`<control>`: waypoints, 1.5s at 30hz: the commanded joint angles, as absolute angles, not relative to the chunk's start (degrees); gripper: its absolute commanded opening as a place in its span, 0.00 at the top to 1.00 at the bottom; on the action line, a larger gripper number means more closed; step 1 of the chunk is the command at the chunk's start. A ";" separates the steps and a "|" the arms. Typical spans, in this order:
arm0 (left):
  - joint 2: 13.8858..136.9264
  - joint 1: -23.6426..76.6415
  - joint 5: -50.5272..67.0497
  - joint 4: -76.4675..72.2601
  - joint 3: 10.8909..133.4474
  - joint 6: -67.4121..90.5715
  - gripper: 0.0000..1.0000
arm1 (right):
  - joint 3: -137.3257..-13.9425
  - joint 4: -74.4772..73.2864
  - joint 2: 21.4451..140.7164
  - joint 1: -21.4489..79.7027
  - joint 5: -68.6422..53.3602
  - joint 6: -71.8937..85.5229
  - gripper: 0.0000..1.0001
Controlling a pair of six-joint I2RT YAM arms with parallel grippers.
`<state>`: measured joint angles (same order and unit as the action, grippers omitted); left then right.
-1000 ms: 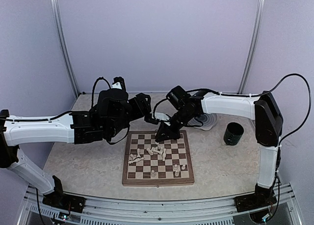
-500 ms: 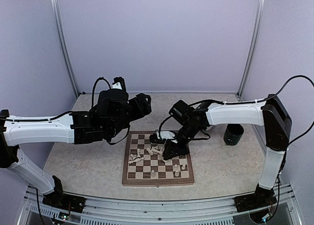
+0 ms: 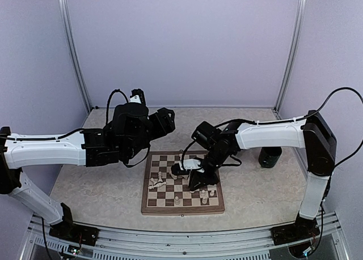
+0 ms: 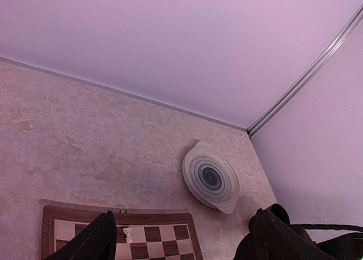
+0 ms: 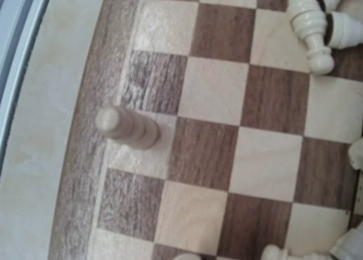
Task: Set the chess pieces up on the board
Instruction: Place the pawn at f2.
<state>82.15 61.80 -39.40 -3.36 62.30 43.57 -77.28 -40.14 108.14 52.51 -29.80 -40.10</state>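
Board (image 3: 153, 203): centre of table's (image 3: 96, 186) near edge; pieces (image 3: 160, 180) mostly toppled on it. Right gripper (image 3: 195, 178) low over them, jaws unreadable. Left gripper (image 3: 167, 118) spread wide, empty. Plate (image 4: 209, 177), cup (image 3: 271, 157): far right. Lilac walls (image 3: 181, 45).

board (image 5: 215, 90) brown-cream checks | chess pieces (image 5: 127, 127) cream | plate (image 4: 209, 178) grey rings

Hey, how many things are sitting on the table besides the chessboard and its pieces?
2. A round ringed plate beyond the board's far right corner, and a dark cup right of the board, partly behind the right arm. More may be hidden.
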 commanded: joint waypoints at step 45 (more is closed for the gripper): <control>82.54 61.78 -38.58 -2.91 61.82 43.38 0.17 | -78.26 -44.11 108.89 54.34 -27.00 -41.92 0.73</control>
<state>82.17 61.80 -38.76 -3.36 62.28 43.72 -77.28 -42.22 110.08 53.65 -26.68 -41.23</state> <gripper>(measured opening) 0.828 0.260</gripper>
